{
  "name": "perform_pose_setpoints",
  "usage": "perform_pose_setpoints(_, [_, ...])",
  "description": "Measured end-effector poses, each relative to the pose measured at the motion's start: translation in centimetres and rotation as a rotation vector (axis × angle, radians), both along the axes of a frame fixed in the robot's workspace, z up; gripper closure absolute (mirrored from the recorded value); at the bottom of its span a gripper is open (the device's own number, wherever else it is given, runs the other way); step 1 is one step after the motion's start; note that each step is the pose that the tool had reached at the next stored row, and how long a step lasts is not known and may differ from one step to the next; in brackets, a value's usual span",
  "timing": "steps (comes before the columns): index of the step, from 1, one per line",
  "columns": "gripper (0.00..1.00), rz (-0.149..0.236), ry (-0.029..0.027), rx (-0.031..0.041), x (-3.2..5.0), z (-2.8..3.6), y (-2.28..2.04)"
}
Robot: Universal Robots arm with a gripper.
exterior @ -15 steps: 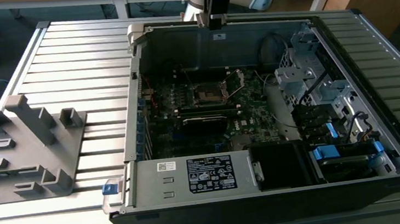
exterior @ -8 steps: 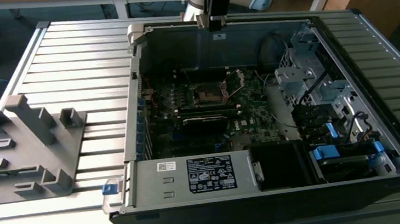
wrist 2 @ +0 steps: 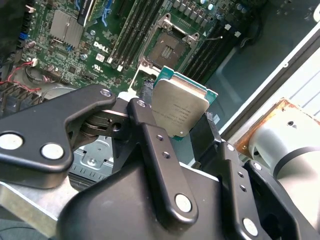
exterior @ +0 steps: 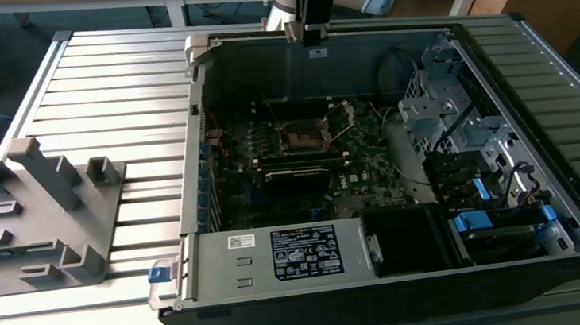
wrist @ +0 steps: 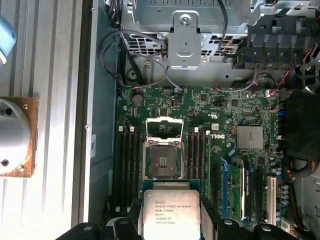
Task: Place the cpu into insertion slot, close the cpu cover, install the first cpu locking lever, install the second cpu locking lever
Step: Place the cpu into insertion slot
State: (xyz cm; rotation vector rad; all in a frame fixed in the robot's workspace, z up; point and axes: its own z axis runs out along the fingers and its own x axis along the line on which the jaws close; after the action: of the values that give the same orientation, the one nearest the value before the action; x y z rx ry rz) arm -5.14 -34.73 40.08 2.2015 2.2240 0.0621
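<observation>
Ribbed metal bench (exterior: 102, 93) underneath, grey fixture (exterior: 39, 210) at the exterior view's left, open computer case (exterior: 389, 301) rightward. Had gripper (wrist 2: 180, 132) clamped on the cpu (wrist 2: 180, 107), well apart from insertion slot (wrist: 161, 161), with cpu cover (wrist: 163, 122) raised. Probably risked bent socket pins if lowered tilted or misaligned.

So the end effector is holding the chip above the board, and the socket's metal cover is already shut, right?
Not quite: the end effector holds the cpu above the board, but the cpu cover stands open, leaving the insertion slot bare. The first wrist view shows it.
</observation>
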Motion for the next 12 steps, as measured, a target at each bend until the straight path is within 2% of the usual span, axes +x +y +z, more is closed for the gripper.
perform_pose_setpoints(5, [0.46, 0.0, 0.0, 0.0, 0.0, -0.31, 0.0])
perform_pose_setpoints(6, [0.46, 0.0, -0.0006, -0.0001, 0.0, -1.04, 0.0])
perform_pose_setpoints(12, [0.46, 0.0, -0.0015, -0.0001, 0.0, -2.14, 0.0])
